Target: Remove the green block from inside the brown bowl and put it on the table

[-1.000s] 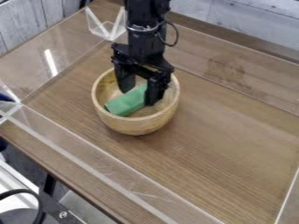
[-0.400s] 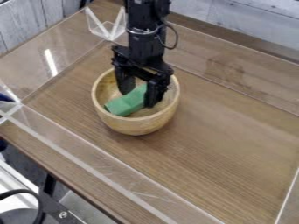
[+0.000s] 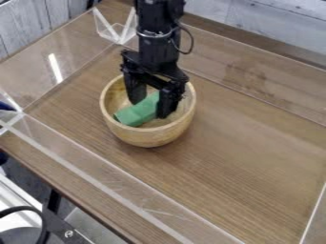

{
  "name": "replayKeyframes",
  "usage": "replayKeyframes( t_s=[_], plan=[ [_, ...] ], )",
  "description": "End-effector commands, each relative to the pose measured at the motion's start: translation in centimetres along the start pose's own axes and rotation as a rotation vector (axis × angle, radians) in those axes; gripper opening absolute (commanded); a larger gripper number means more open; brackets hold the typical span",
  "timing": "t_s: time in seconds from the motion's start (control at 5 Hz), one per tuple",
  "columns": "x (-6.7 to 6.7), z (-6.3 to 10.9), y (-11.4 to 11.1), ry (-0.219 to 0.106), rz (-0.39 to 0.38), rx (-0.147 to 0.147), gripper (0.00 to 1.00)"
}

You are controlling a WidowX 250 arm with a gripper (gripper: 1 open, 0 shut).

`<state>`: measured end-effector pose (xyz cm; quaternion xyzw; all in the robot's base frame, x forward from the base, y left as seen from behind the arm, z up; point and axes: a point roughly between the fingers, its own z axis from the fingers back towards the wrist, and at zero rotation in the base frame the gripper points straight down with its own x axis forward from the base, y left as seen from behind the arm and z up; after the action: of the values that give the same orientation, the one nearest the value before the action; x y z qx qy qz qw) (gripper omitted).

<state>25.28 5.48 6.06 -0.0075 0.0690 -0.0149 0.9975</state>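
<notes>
From where I stand, the round, thick-walled, light-tan wooden bowl (image 3: 149, 134) sits on the brown wood-grain bench (image 3: 237, 162), toward the side where the low clear acrylic wall (image 3: 19, 107) runs. Inside the bowl lies the small, matte, bright-green rectangular block (image 3: 136, 111), slanted, with the end nearer the bowl's front wall plainly in sight and the other end partly covered by the black robot hand (image 3: 152, 93).

The black jointed robot arm (image 3: 158, 21) comes down from the far side of the bench, and its hand reaches over the bowl's far rim, pointing into the hollow. Its jaws are spread wide, one to each side above the block. I can't tell from here whether either one touches the green piece, but they aren't closed on it.
</notes>
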Motion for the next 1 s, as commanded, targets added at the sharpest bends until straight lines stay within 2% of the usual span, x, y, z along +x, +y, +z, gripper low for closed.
replayKeyframes(
  t_s=[0.0, 0.8],
  plan=[
    [0.8, 0.9, 0.6, -0.054, -0.002, 0.020, 1.00],
    [1.6, -2.6, 1.5, -0.019, 0.008, 0.021, 1.00]
  ],
)
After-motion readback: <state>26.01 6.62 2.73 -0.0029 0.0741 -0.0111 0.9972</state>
